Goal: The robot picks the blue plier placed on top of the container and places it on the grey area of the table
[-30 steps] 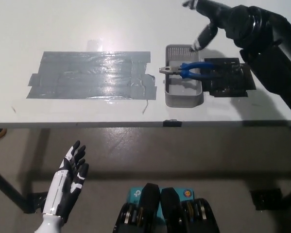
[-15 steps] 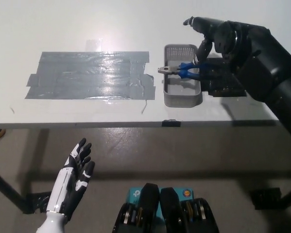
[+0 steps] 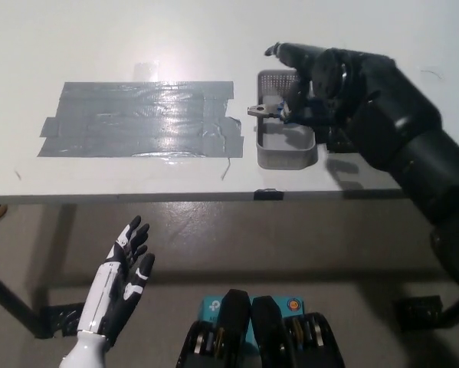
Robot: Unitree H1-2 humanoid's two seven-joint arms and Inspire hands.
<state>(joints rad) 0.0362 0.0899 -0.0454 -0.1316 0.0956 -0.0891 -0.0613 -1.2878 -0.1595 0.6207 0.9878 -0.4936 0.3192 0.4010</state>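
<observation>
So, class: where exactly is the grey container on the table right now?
In the head view, the grey container sits right of the grey tape area, near the table's front edge, under the black right hand.

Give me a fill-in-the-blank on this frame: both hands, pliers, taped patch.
1. The blue-handled metal pliers lie across the top of the grey plastic ____.
2. The hand over the pliers' handles is the robot's ____ hand.
3. The white left hand rests below the table edge with its fingers ____.
4. The patch of grey tape lies to the container's ____ in the picture.

Missing words: container; black right; apart (open); left
</observation>
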